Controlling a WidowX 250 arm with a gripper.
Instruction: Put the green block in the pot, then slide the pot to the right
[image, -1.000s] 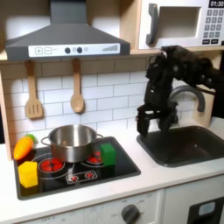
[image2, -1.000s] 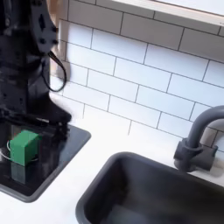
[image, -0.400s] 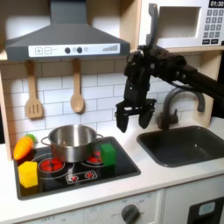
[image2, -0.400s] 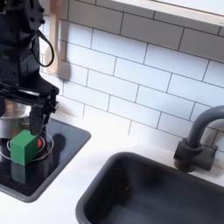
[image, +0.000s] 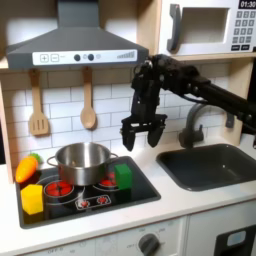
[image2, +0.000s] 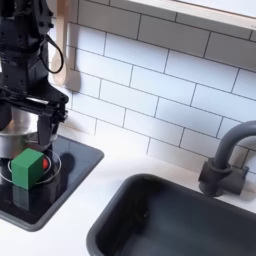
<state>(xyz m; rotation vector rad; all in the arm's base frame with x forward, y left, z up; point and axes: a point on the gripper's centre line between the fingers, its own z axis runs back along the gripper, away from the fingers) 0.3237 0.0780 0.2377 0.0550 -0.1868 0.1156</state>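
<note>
Toy kitchen scene with 1 robot arm above a black stovetop (image: 140, 190). In the first exterior view the gripper (image: 143, 137) hangs in the air over the right part of the stovetop, pointing down, with its 2 fingers spread apart and nothing between them. The green block (image: 123, 176) sits on the stovetop below the gripper, clear of it, just beside the right side of the pot (image: 82, 162). The pot stands upright on the rear of the stovetop, behind 2 red burner rings. At the first exterior view's left, a yellow block (image: 32, 199) rests on the stovetop's front corner, and an orange carrot toy (image: 28, 167) with a green tip lies behind it, near the pot's left side. Two wooden utensils (image: 38, 105) hang on the white tile wall under the grey range hood (image: 75, 42). At the first exterior view's right are a dark sink (image: 212, 164) and a faucet (image: 200, 118). In the second exterior view the green block (image2: 28, 167) lies on the stovetop beneath the open gripper (image2: 34, 124), with the sink (image2: 180, 216) at the second exterior view's right.
</note>
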